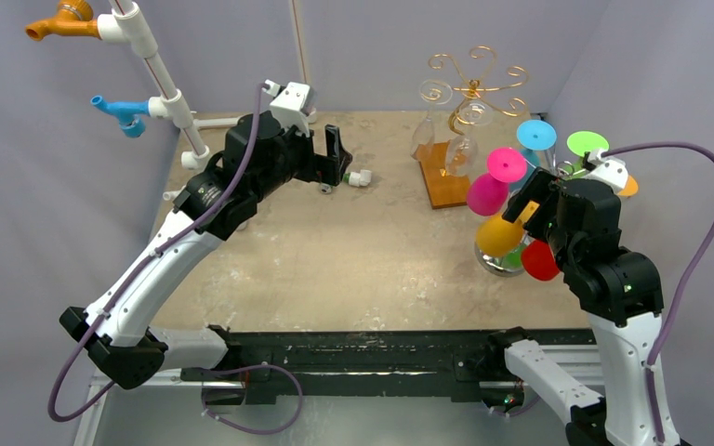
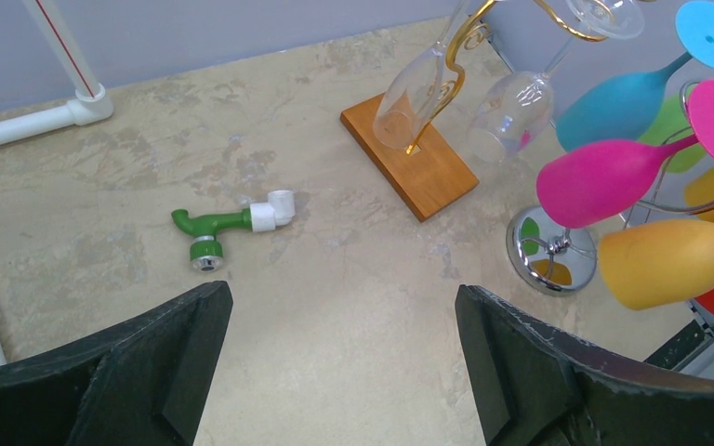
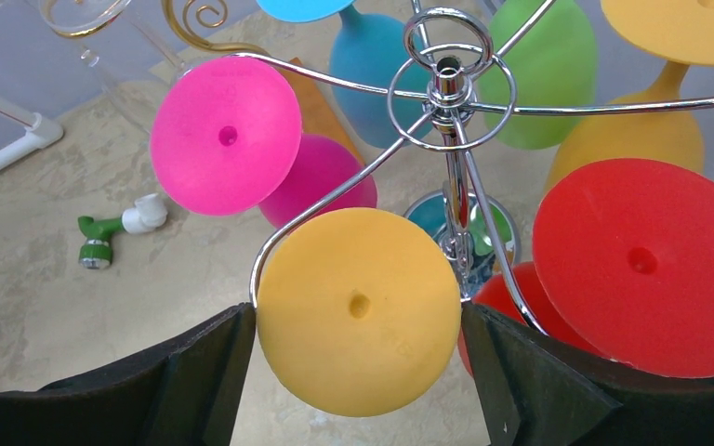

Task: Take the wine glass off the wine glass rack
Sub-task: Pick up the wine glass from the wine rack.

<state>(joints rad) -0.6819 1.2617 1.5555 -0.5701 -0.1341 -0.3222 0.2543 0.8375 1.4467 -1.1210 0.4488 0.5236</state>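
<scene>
The right gripper (image 3: 355,321) stands up close to the chrome rack (image 3: 448,79), jaws spread wide, with the round foot of the yellow glass (image 1: 499,235) sitting between its fingers; whether they touch it I cannot tell; the glass hangs upside down on a wire arm, the pink glass (image 3: 226,135) and red glass (image 3: 646,265) hanging on either side of it; the left gripper (image 2: 342,293) hangs wide apart and holding nothing above the table (image 1: 353,260), a green pipe fitting (image 2: 218,223) lying beyond it.
</scene>
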